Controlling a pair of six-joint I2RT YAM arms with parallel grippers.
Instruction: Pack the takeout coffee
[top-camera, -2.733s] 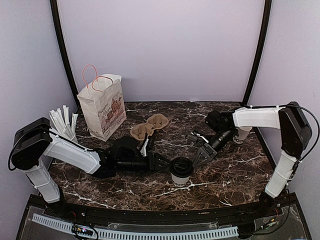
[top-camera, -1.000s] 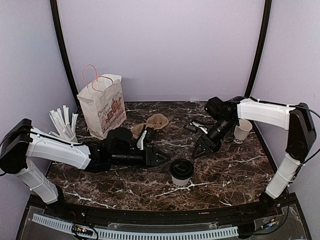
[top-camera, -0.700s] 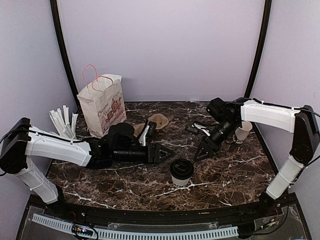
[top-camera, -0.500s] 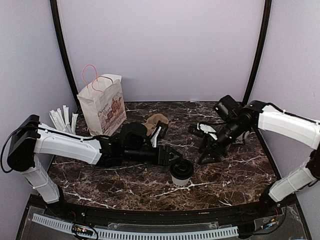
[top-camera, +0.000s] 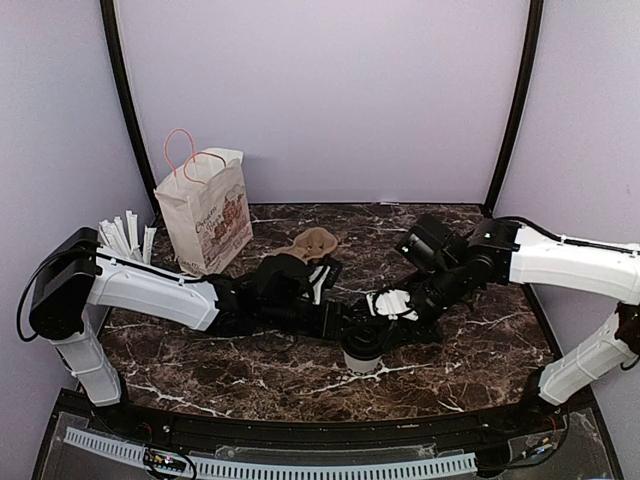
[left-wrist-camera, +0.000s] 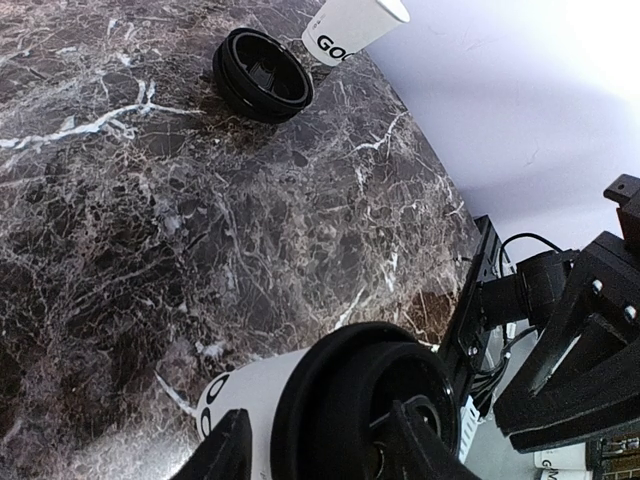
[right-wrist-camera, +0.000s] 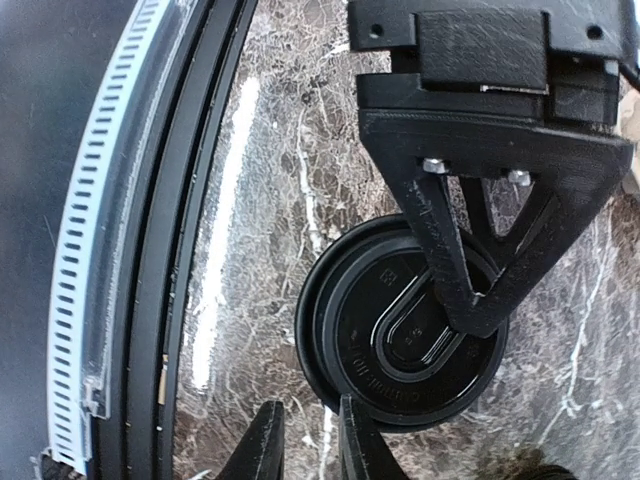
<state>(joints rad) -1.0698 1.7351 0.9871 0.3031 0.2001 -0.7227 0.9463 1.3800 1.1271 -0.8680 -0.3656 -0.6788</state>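
Top external: takeout coffee (top-camera: 362, 347) stands well right of the paper bag (top-camera: 205, 212) | left gripper (left-wrist-camera: 312, 452) half-spread over its lid | right gripper (right-wrist-camera: 303, 442) nearly pressed together, pinching nothing | step: securing the lid; next you press the lid down with the right gripper, left steadying the cup.

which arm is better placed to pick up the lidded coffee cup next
Left, probably. Its jaws are over the takeout coffee at the lid, in the left wrist view. The right gripper has its jaws nearly together above the lid's edge, not around the cup.
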